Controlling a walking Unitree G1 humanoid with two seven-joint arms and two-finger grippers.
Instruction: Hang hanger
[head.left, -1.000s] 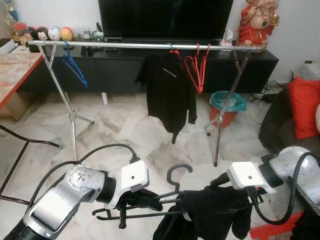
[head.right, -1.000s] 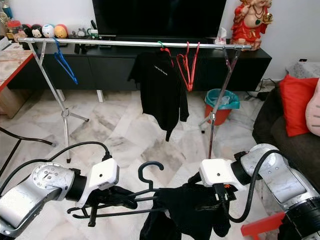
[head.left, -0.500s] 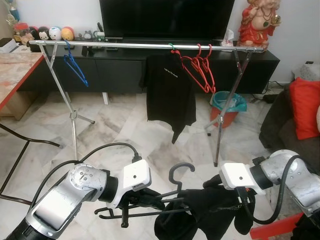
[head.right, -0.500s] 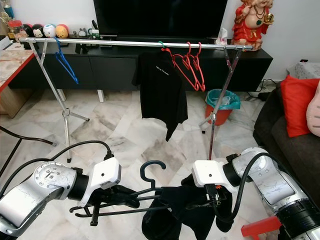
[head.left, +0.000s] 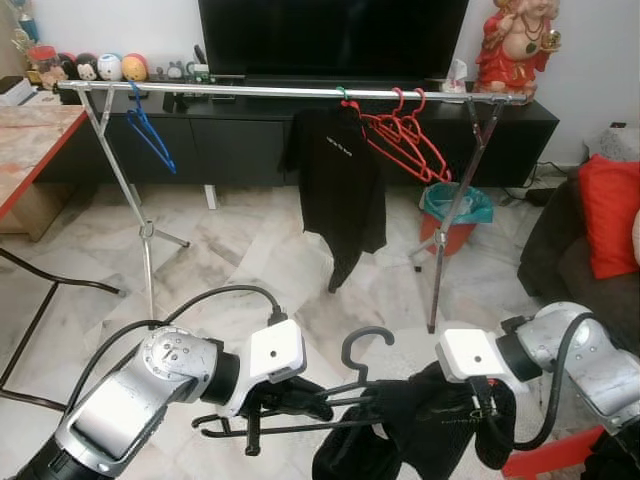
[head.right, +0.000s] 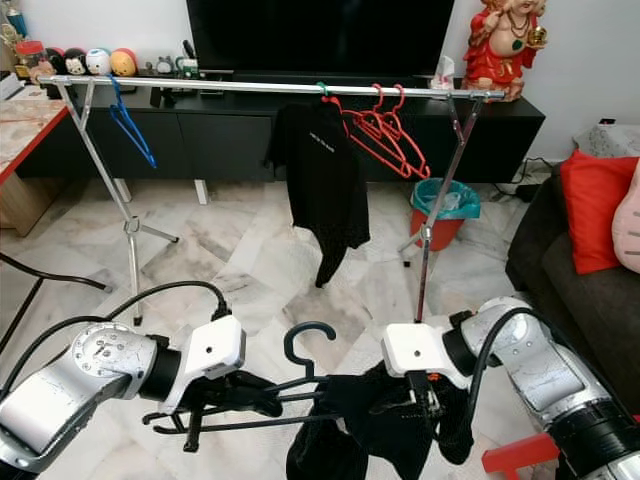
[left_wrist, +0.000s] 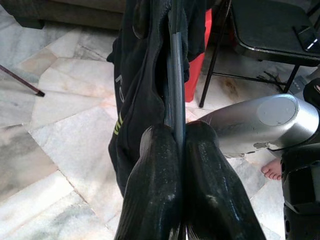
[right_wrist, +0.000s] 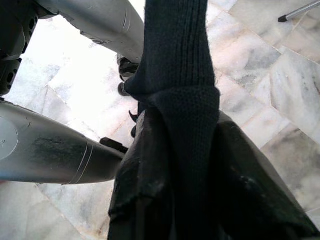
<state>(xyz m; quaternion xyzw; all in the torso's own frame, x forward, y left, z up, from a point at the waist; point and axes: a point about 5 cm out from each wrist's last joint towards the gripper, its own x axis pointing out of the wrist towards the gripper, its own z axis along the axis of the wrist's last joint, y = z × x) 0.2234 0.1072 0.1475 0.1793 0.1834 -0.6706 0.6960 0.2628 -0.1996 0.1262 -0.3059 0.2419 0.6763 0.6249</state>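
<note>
A black hanger (head.left: 352, 380) with a curved hook is held low in front of me, and a black garment (head.left: 420, 425) is draped over its right half. My left gripper (head.left: 300, 398) is shut on the hanger's left arm; its fingers (left_wrist: 170, 195) pinch the flat hanger bar. My right gripper (head.left: 470, 410) is shut on the black garment, whose knit fabric (right_wrist: 177, 90) runs between its fingers. The silver clothes rail (head.left: 290, 91) stands ahead, carrying a blue hanger (head.left: 150, 135), a hung black shirt (head.left: 340, 190) and red hangers (head.left: 405, 135).
A black TV cabinet (head.left: 250, 140) stands behind the rail. A teal and orange bin (head.left: 450, 215) sits by the rail's right leg. A sofa with a red cushion (head.left: 608, 215) is at right, a table edge (head.left: 30, 145) at left. Marble floor lies between.
The hung black shirt and red hangers on the rail have swung to a new angle. My right arm has shifted slightly left with the garment; the left gripper has held its place.
</note>
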